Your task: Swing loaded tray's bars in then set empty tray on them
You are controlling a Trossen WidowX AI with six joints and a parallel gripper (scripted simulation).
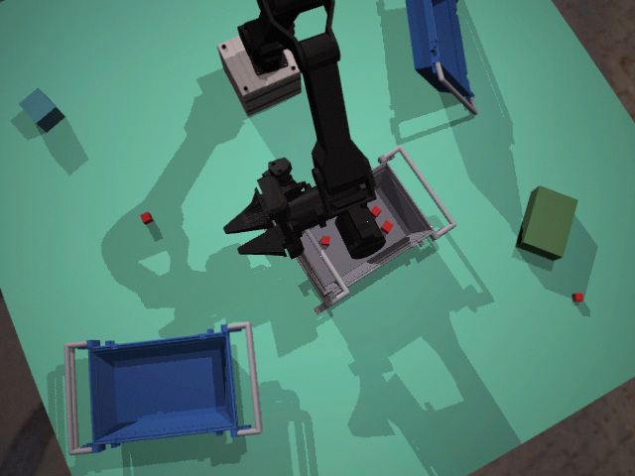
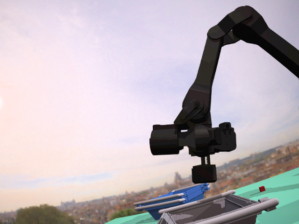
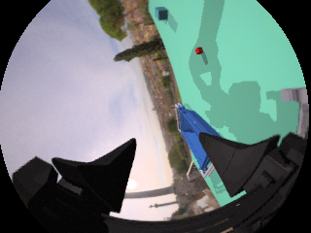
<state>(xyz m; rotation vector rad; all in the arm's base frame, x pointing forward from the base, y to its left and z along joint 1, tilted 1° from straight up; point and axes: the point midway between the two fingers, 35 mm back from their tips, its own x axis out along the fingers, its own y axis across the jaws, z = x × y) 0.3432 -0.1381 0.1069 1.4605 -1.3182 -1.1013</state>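
The grey tray (image 1: 407,204) (image 2: 188,215) stands upright with small red blocks (image 1: 386,226) inside. In the top view its left bar (image 1: 328,261) lies inward across the top; its right bar (image 1: 428,186) is swung out beyond the end. The arm hides part of this tray. An empty blue tray (image 1: 103,389) (image 2: 154,213) (image 3: 193,133) stands upright at the lower left, both bars out. My gripper (image 1: 232,240) (image 2: 203,174) (image 3: 169,139) is open and empty, raised above the table and pointing sideways, beyond the grey tray's left end.
Another blue tray (image 1: 420,41) rests steeply tipped at the upper right, one bar projecting. A green block (image 1: 550,220) is at the right, a blue block (image 1: 38,106) (image 3: 161,13) at the far left. Loose red cubes (image 1: 146,218) (image 1: 577,297) lie on the table.
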